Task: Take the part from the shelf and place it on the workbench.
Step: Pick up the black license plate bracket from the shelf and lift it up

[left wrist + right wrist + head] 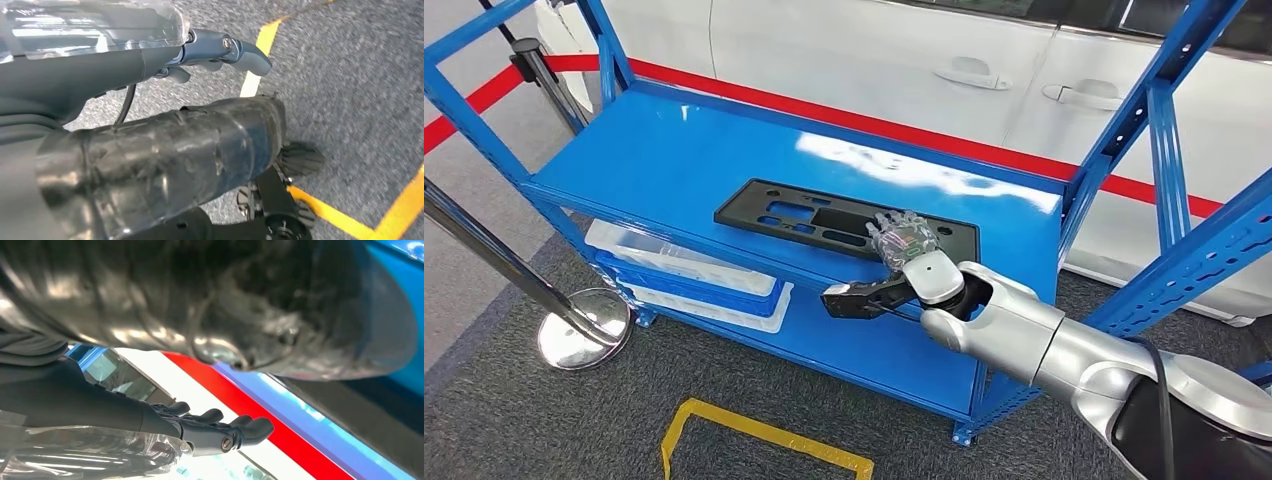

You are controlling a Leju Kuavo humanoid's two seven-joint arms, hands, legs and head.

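A flat black plastic part with several cut-outs lies on the top board of the blue shelf, towards its near right. My right hand is at the part's near right end. Its fingers lie spread over the part's edge, and the wrist camera on its black bracket sticks out sideways in front of the shelf's front edge. In the right wrist view the right hand has its fingers stretched out and nothing in them. My left hand hangs over the grey carpet with its fingers extended and holds nothing.
Blue and white trays are stacked on the lower shelf board at the left. A chrome stanchion base stands on the floor to the shelf's left. A white car is parked behind. Blue uprights rise at the right, and yellow tape marks the carpet.
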